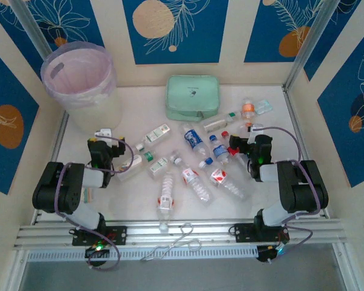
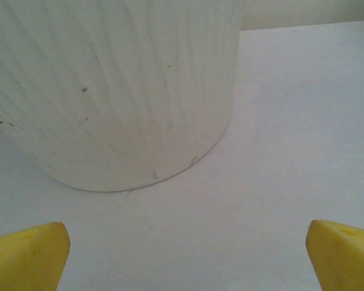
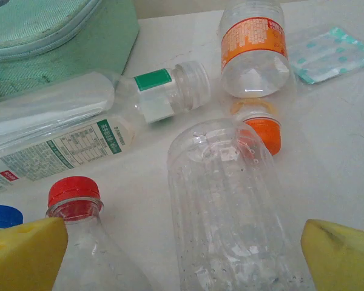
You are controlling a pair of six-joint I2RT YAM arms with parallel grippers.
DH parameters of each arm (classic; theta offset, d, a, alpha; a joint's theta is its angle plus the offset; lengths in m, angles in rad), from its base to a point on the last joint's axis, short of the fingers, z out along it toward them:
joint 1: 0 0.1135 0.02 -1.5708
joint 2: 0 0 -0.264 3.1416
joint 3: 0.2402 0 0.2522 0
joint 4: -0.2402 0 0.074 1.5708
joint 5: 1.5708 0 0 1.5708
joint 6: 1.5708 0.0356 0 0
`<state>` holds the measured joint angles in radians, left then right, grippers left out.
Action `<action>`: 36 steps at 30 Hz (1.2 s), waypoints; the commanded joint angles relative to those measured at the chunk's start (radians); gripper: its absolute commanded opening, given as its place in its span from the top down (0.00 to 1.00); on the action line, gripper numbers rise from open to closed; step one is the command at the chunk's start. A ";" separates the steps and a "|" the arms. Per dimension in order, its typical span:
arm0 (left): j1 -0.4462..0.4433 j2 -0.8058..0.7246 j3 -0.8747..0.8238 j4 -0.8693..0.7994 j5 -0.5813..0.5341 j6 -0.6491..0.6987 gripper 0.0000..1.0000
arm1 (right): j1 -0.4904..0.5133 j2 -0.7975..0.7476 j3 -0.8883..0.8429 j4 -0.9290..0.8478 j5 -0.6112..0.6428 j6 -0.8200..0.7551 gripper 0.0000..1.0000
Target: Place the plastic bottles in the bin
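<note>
One worktop [image 1: 124, 206] carries everything under inspection. The bin [image 1: 79, 76] stands at its far left corner, with a pink liner folded over the rim; from above no bottle is visible inside. The mint green zip case [image 1: 192, 97] lies at far centre and is not part of the job. The plastic bottles [image 1: 197, 176], about a dozen, lie on their sides across the middle and right of the worktop, well apart from the bin.

The left tool [image 2: 187, 239] is spread wide with nothing between its jaws. It sits low over bare worktop, facing the foot of the bin wall and near it. The right tool [image 3: 183, 233] is also spread wide. It straddles a clear ribbed bottle [image 3: 230, 200] that lies lengthwise between the jaws, its base pointing away. Neither pad appears to touch the bottle.

Assessment: the step in hand is the right tool's grasp on this bottle.
- **Placement:** the bottle is round and likely light, so it may roll. The pads should meet it square across the widest part of the body, low enough not to ride over the top.
- **Pressure:** the wall looks thin, so close firmly but without crushing.
- **Neighbour:** the red-capped bottle [image 3: 76, 197] lies just beside the pad on the left of the wrist view. Closing could trap or shove it, so a slight shift away from it is advisable.
- **Carry:** the route to the bin crosses the left arm's side, so that arm should stay clear and must not nudge the bin.

The flat clear packet [image 3: 327, 51] beyond the bottle is to be left alone.
</note>
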<state>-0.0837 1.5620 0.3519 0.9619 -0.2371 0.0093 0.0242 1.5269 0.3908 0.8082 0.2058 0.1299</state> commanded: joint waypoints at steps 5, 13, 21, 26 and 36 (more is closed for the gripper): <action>-0.007 0.005 0.001 0.028 0.012 0.006 0.00 | -0.004 -0.005 0.011 0.026 0.009 0.000 0.01; -0.007 0.007 0.006 0.018 0.014 0.004 0.00 | -0.014 -0.004 0.026 -0.001 -0.084 -0.025 0.01; -0.005 0.005 0.007 0.016 0.016 0.003 0.00 | -0.030 -0.003 0.036 -0.018 -0.140 -0.022 0.01; -0.005 -0.016 0.009 0.006 0.024 0.010 0.01 | -0.031 -0.018 0.038 -0.021 -0.121 -0.011 0.01; -0.021 -0.485 0.341 -0.916 0.045 -0.144 0.01 | -0.055 -0.320 0.483 -1.104 0.019 0.142 0.01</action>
<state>-0.0868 1.1500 0.5999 0.3874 -0.2287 -0.0345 -0.0105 1.2442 0.8059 0.1062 0.1356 0.1837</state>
